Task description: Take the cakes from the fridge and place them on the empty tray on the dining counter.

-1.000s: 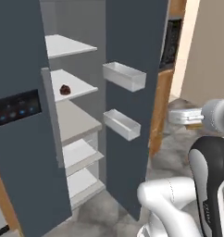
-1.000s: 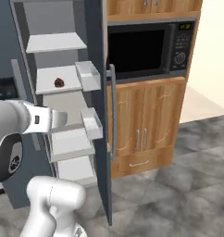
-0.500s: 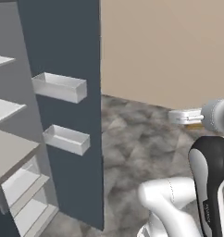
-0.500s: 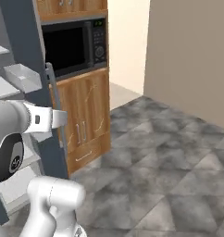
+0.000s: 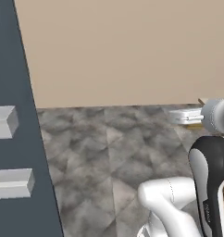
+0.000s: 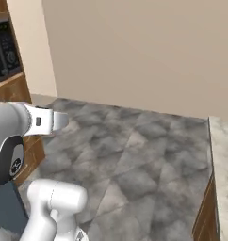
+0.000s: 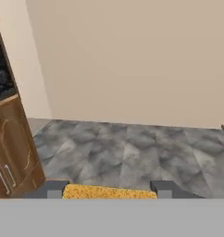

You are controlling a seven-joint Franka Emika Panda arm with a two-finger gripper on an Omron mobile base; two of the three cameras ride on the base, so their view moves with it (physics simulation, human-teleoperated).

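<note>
Left base view: the fridge door [image 5: 16, 139] stands as a dark slate slab along the left edge, with two pale door bins [image 5: 5, 122] on its inner face. Beyond it lie grey stone floor [image 5: 109, 143] and a plain beige wall [image 5: 123, 51]. The white arm rises at the lower right, its wrist far right. With the door open this near the base, a tight turn could clip it.

Right base view: the arm's forearm reaches in from the left, above the floor. A microwave [image 6: 4, 49] sits in wood cabinets [image 6: 21, 94] at the far left, and a strip of the beige marble dining counter [image 6: 223, 155] shows at the right edge, with its wood base below. The blue tray is not in sight here, so the place to set down cannot yet be judged; the counter edge is something the arm could strike if the base comes in too close.

Hand view: the gripper [image 7: 109, 190] is clamped on the tan-yellow square cake [image 7: 109, 191], which spans the gap between the two dark fingertips [image 7: 49, 189] at the bottom of the frame, over bare floor with the cabinets to the left. The cake is small and crumbly-looking, and held by its ends; a jolt or sharp swing during travel could shake it loose, and it would drop to the floor well away from any surface. The round cake is nowhere among these views.
</note>
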